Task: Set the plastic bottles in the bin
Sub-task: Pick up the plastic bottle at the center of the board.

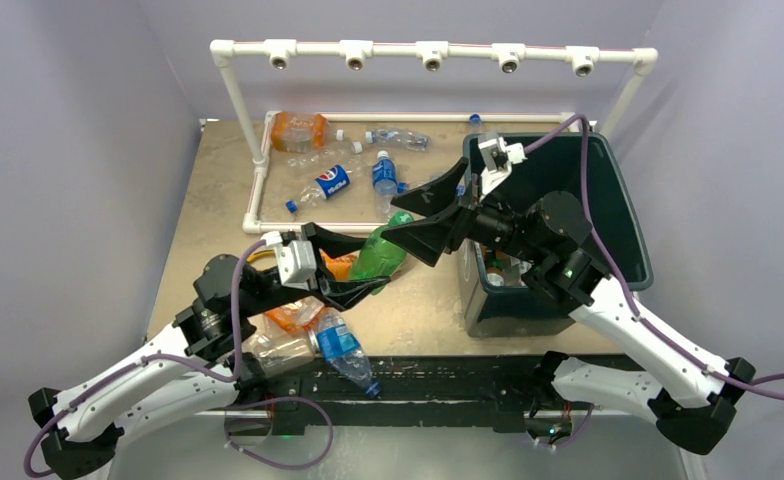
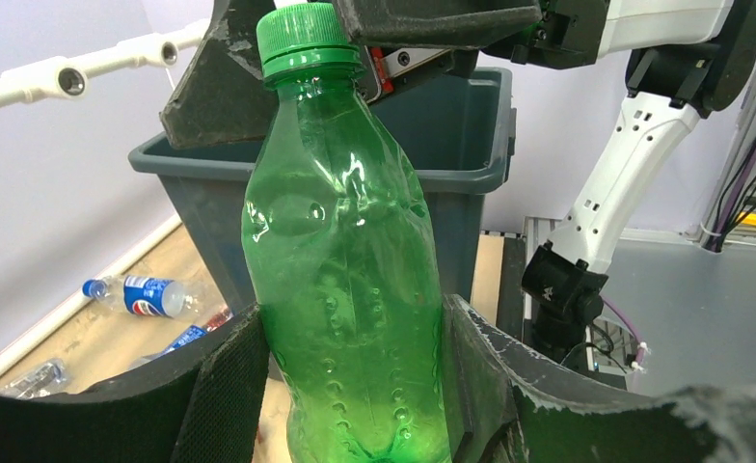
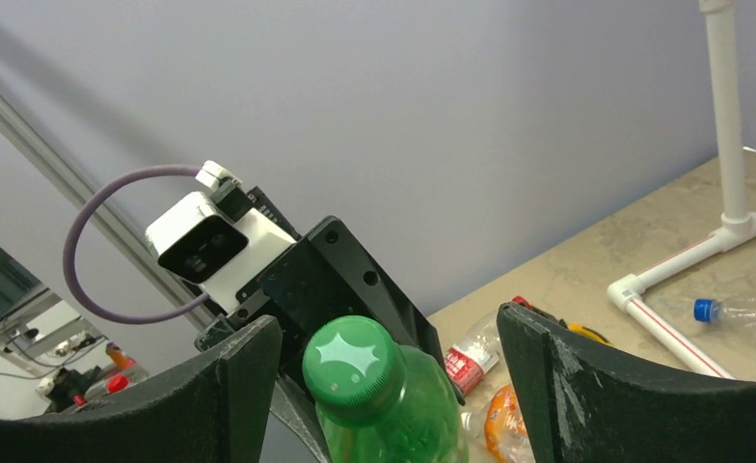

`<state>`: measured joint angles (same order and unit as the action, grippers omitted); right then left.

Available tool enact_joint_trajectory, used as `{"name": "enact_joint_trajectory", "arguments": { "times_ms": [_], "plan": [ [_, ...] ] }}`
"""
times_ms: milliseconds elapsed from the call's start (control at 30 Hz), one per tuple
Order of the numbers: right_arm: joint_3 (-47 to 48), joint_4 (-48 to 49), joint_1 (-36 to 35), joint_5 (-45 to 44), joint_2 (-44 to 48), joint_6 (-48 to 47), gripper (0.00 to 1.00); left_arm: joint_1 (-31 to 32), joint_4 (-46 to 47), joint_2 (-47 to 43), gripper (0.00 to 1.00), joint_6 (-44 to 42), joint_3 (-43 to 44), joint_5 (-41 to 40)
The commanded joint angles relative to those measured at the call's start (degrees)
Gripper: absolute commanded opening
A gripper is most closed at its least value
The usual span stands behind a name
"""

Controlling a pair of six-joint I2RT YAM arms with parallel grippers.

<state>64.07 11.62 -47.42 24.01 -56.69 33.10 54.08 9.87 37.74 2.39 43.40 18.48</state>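
- Green bottle (image 1: 388, 250) hangs in the air over the middle of the table (image 1: 208, 200), just left of the bin (image 1: 623, 200). It is tilted, and its green cap (image 1: 402, 219) points toward the far right corner.
- Left gripper (image 1: 368, 270) squeezes the low part of the green bottle. In the left wrist view, its black fingers (image 2: 229, 386) press on both sides of the bottle.
- Right gripper (image 1: 430, 215) is spread wide. Its two fingers (image 3: 586, 386) sit on each side of the green cap. In the right wrist view there is a gap between them and the cap, so they do not touch it.
- Dark green, the bin stands at the right edge of the table. Some bottles in the bin (image 1: 503, 270) lie at its near end.
- White pipe frame (image 1: 258, 170) sits at the far edge of the table. An orange bottle (image 1: 298, 130), a Pepsi bottle (image 1: 328, 182) and a blue-label bottle (image 1: 385, 172) lie inside it.
- At the near edge, close by the left arm, lie a clear bottle with a blue label (image 1: 343, 345), a squashed clear bottle (image 1: 278, 350) and a squashed orange bottle (image 1: 303, 315).
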Motion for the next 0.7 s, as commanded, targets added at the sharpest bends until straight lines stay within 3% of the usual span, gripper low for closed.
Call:
{"name": "enact_joint_trajectory", "arguments": {
  "times_ms": [0,333,433,533,667],
  "plan": [
    [2.61,1.66,-1.45,0.08,-0.74,0.42,0.85,0.14,3.31,0.15,0.0,1.28,1.01,0.5],
    [2.17,0.16,-2.61,-1.42,-1.44,-0.31,0.51,0.14,3.77,-0.36,0.0,1.88,0.37,-0.5],
    [1.93,-0.04,-2.68,-1.38,-1.43,-0.49,0.32,0.15,3.84,-0.55,0.0,2.38,0.38,-0.81],
    [2.17,-1.12,-2.68,-2.11,-1.01,-0.94,0.0,0.15,3.29,-0.65,0.02,3.13,0.44,-3.07],
    [2.48,-2.79,-2.68,-4.08,0.64,-2.16,0.0,0.15,0.17,0.14,0.47,4.21,1.97,-6.95]
  ]
}}
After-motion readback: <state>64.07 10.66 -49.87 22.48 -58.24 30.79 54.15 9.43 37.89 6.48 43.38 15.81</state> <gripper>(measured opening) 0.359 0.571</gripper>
